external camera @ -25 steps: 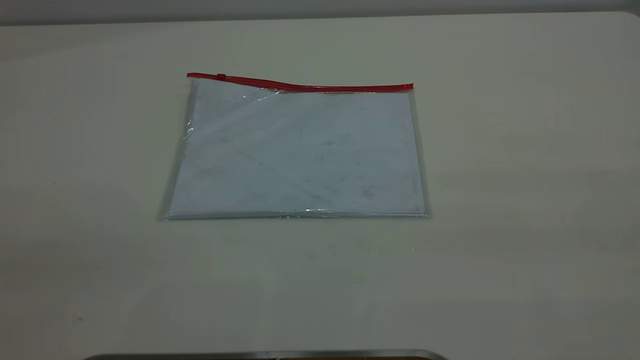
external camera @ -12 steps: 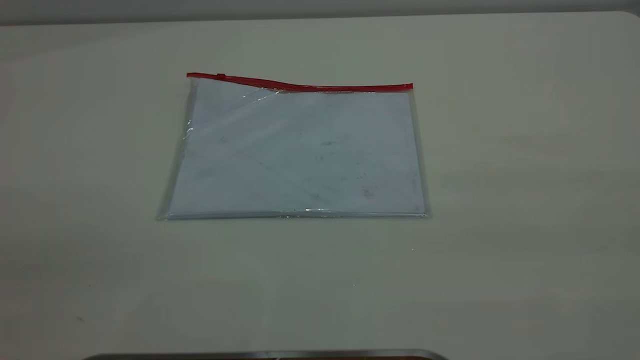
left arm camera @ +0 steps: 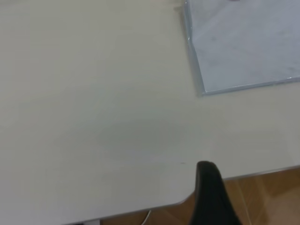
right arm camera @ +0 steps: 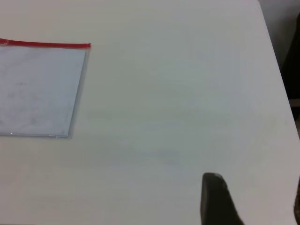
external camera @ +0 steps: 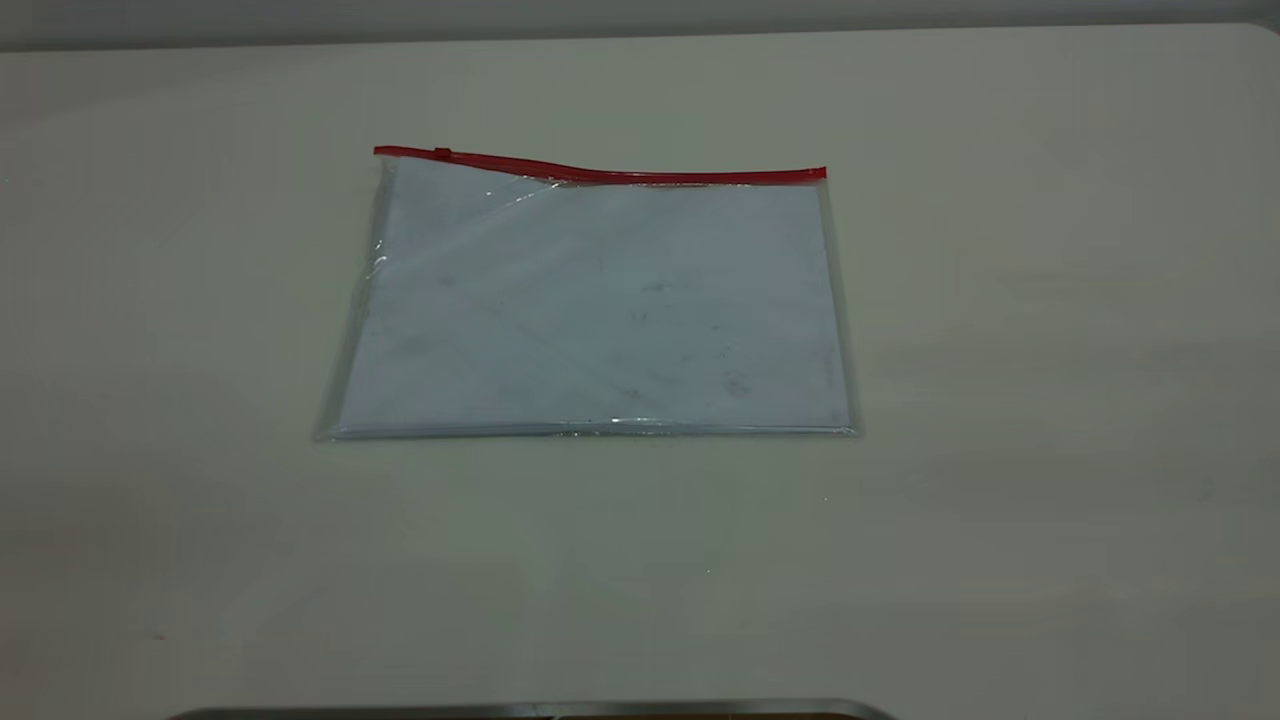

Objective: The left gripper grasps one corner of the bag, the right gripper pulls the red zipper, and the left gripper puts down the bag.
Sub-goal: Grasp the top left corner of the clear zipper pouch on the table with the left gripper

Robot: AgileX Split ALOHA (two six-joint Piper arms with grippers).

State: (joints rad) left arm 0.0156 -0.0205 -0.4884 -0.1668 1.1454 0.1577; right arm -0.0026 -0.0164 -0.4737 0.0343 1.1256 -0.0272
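The bag (external camera: 590, 300) lies flat on the pale table, a clear pouch with bluish-white sheets inside. The red zipper (external camera: 620, 175) runs along its far edge, with the slider tab (external camera: 442, 153) near the left end. The wrinkled corner (external camera: 385, 165) is at that end. Neither gripper shows in the exterior view. In the left wrist view the left gripper (left arm camera: 255, 190) hangs over the table's near edge, well clear of the bag (left arm camera: 243, 47); one finger (left arm camera: 209, 187) shows. The right gripper (right arm camera: 255, 192) is open and empty over bare table, far from the bag (right arm camera: 37, 89).
A metal bar (external camera: 530, 711) lies along the table's (external camera: 1000, 400) near edge. Wooden floor (left arm camera: 267, 197) shows past that edge. A dark object (right arm camera: 294, 56) stands beyond the table's right side.
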